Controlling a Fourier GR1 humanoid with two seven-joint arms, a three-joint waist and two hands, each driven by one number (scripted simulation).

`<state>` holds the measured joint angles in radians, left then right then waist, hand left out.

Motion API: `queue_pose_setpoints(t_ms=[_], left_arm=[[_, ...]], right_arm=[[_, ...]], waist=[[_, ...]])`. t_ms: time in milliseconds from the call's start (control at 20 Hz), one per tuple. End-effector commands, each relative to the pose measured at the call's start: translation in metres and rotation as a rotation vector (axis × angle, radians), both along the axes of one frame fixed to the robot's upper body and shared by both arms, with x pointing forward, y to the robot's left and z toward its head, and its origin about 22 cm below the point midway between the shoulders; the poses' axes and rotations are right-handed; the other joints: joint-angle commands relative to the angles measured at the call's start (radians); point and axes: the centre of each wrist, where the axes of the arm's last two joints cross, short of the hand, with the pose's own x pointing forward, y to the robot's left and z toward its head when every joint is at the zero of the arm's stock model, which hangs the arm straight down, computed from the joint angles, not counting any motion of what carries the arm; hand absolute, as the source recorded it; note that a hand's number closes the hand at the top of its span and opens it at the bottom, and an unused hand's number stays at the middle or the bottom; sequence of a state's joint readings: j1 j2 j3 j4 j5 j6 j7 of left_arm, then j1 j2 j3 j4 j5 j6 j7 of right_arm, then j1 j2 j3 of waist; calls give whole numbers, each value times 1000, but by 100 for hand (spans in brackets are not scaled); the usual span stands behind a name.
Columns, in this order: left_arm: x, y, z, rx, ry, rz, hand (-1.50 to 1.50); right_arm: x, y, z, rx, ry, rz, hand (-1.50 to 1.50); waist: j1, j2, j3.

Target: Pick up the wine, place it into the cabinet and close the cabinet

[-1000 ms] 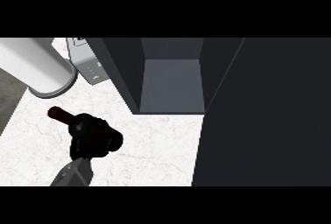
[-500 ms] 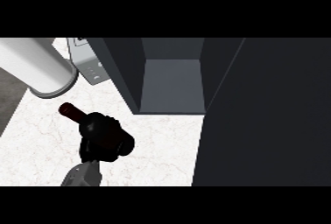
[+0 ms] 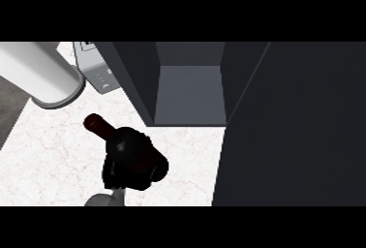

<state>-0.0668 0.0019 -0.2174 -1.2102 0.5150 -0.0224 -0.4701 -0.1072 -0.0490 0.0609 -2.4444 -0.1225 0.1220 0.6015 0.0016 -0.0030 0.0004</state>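
Observation:
A dark red wine bottle (image 3: 96, 124) is held over the white marble counter (image 3: 50, 160); its neck and dark body show, the neck pointing up and to the left. My left hand (image 3: 133, 162) is curled round the bottle's body and leaves much of it in view. The hand is just below and left of the open grey cabinet (image 3: 190, 92), whose floor shows bare. The cabinet's dark door (image 3: 300, 126) stands open and fills the right side of the view. My right hand does not show.
A large white cylinder (image 3: 39, 72) stands at the back left of the counter. Between it and the cabinet's left wall sits a small grey box (image 3: 97, 72). The counter's left edge runs along a dark strip.
My left hand has carried the bottle to the right and a little back, closer to the cabinet's opening. The cabinet and its door have not moved.

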Motion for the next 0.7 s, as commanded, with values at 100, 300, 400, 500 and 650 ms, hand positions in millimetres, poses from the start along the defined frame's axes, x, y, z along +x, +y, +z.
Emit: queue_pose_setpoints(t_ms=[100, 300, 400, 500, 650], left_arm=[[-4, -37, 11, -19, 52, 9, 150], [-8, -38, 26, -54, 75, 28, 150], [8, -63, 12, -11, 97, 71, 150], [16, -58, -4, -13, 98, 65, 150], [3, -50, -4, -10, 122, 78, 150]], right_arm=[[-15, 2, 0, 15, -14, 55, -150], [-2, 3, 14, 21, -21, 27, -150], [-13, -2, 9, 21, -1, 57, -150], [1, 9, -2, 44, 18, 56, -150], [1, -3, -9, 26, -4, 39, -150]], waist=[[-5, 2, 0], [0, 2, -1], [-12, 3, -1], [-11, 5, -1], [-4, 3, 0]])
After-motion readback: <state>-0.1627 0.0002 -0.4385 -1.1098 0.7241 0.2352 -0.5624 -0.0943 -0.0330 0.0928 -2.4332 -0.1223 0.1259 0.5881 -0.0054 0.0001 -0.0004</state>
